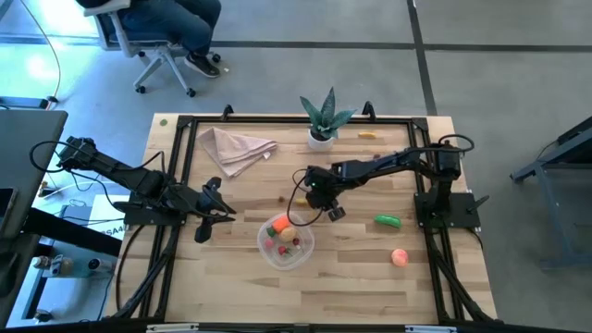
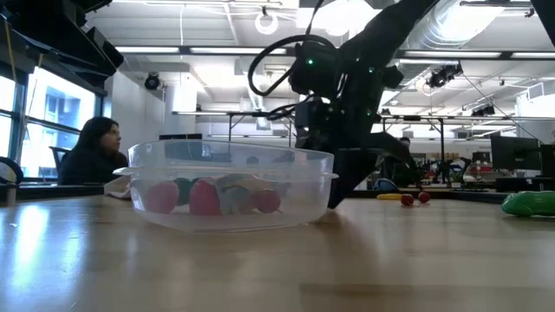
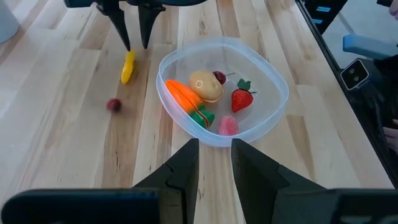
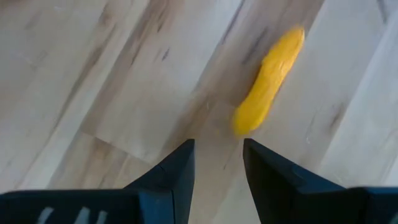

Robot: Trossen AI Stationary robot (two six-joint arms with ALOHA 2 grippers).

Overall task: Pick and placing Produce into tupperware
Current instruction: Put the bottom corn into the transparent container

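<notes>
The clear round tub (image 1: 287, 242) stands on the table's middle and holds an orange carrot (image 3: 185, 96), a tan piece, a red strawberry (image 3: 241, 99) and a small pink piece. A yellow banana (image 4: 268, 81) lies flat on the wood just beyond the tub's far side, also seen as the banana (image 3: 127, 66) in the left wrist view. My right gripper (image 3: 135, 42) points down over the banana's end, open, touching nothing. My left gripper (image 3: 215, 158) waits mostly shut, left of the tub. A green cucumber (image 1: 388, 220) and a pink peach (image 1: 400, 257) lie to the right.
A tiny red piece (image 3: 112, 104) lies on the wood near the banana. A potted green plant (image 1: 322, 118) and a small orange piece (image 1: 368, 135) sit at the far edge, with a beige napkin (image 1: 236, 148) at far left. A person sits beyond the table.
</notes>
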